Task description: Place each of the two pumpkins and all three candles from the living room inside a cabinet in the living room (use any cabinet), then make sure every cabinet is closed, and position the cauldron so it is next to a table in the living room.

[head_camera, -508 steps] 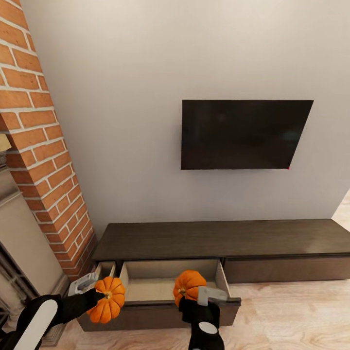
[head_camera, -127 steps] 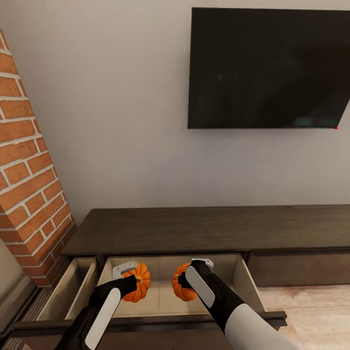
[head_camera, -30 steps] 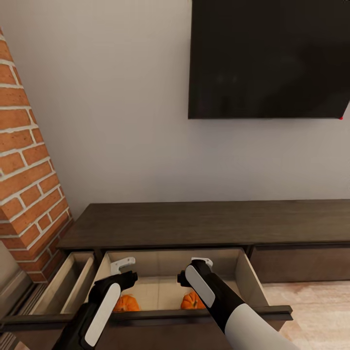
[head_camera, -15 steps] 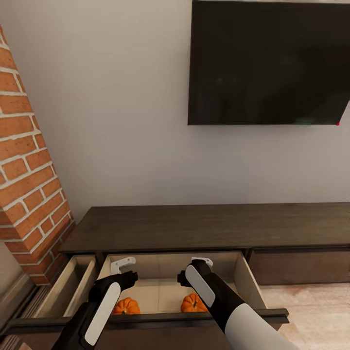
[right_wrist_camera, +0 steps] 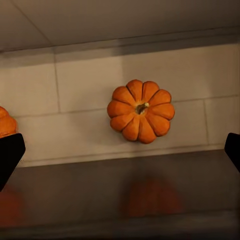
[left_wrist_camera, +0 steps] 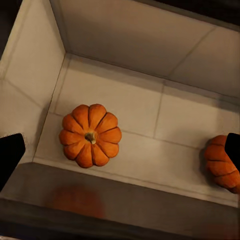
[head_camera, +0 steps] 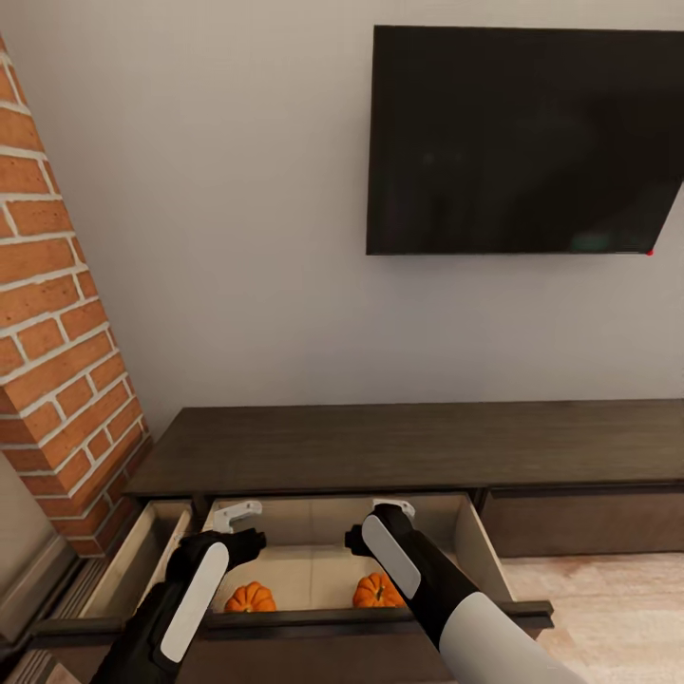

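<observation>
Compared with four seconds earlier, when each tool carried a pumpkin above the open drawer, both pumpkins now lay on the drawer's floor and both tools were empty. The whole head view had also slid a little since half a second before, so the camera had moved, while the pumpkins kept their places.

Nearest, along the bottom of the head view, ran the dark front edge of the open drawer (head_camera: pixel 313 622). Just behind it the left pumpkin (head_camera: pixel 250 598) sat at lower centre-left and the right pumpkin (head_camera: pixel 378 591) at lower centre, both upright on the pale beige floor, well apart from each other and close to the front wall.

Above them hung the left tool (head_camera: pixel 237 516) and the right tool (head_camera: pixel 394 508), each spread wide with nothing between its fingers and touching nothing. In the left wrist view the left tool's dark fingertips (left_wrist_camera: pixel 11 155) stood at opposite edges of the frame with the left pumpkin (left_wrist_camera: pixel 90 135) between them, stem up. The right wrist view showed the right pumpkin (right_wrist_camera: pixel 141 110) likewise, clear of the fingertips (right_wrist_camera: pixel 10 155).

Further back lay the cabinet (head_camera: pixel 408 446), its dark top bare, a second, narrower drawer (head_camera: pixel 142 560) open at lower left beside the brick fireplace (head_camera: pixel 57 332). On the wall at upper right hung the television (head_camera: pixel 522 142).
</observation>
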### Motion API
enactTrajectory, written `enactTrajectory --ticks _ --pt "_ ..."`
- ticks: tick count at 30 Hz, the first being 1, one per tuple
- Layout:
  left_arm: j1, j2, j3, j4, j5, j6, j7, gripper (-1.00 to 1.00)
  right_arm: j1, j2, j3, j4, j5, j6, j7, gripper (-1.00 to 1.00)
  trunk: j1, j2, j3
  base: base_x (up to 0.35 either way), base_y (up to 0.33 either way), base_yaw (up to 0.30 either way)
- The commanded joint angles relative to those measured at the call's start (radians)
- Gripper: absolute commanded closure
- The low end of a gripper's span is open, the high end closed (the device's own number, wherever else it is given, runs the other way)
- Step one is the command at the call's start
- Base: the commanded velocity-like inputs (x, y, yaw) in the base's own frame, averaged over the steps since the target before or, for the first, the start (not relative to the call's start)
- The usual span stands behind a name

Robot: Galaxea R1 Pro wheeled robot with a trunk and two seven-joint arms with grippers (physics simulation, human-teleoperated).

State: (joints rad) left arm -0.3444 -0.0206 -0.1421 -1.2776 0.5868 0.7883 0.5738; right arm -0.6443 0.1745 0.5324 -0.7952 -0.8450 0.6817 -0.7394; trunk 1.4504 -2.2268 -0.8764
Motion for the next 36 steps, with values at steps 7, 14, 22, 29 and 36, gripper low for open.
enactTrajectory --ticks 7,14,22,29,36 --pt "-0.009 0.004 0.034 0.000 0.016 0.061 -0.111 -1.00 0.000 0.000 0.000 -0.005 0.000 0.001 0.000 -1.00 -0.027 0.049 0.022 0.000 0.000 0.000" --pt "-0.013 0.005 0.078 0.000 0.017 0.094 -0.128 -1.00 0.000 0.000 0.000 -0.006 0.000 0.001 0.000 -1.00 -0.054 0.098 0.044 0.000 0.000 0.000" --pt "-0.013 0.004 0.090 -0.008 0.018 0.101 -0.130 -1.00 0.000 0.000 0.000 -0.006 0.000 0.001 0.000 -1.00 -0.084 0.154 0.069 0.000 0.000 0.000" --pt "-0.013 0.004 0.090 -0.008 0.018 0.101 -0.130 -1.00 0.000 0.000 0.001 -0.006 0.000 0.001 0.000 -1.00 -0.111 0.203 0.091 0.000 0.000 0.000" --pt "-0.013 0.004 0.090 -0.010 0.018 0.101 -0.130 -1.00 0.000 0.000 0.002 -0.006 0.000 0.001 0.000 -1.00 -0.138 0.252 0.113 -0.091 0.000 0.000"
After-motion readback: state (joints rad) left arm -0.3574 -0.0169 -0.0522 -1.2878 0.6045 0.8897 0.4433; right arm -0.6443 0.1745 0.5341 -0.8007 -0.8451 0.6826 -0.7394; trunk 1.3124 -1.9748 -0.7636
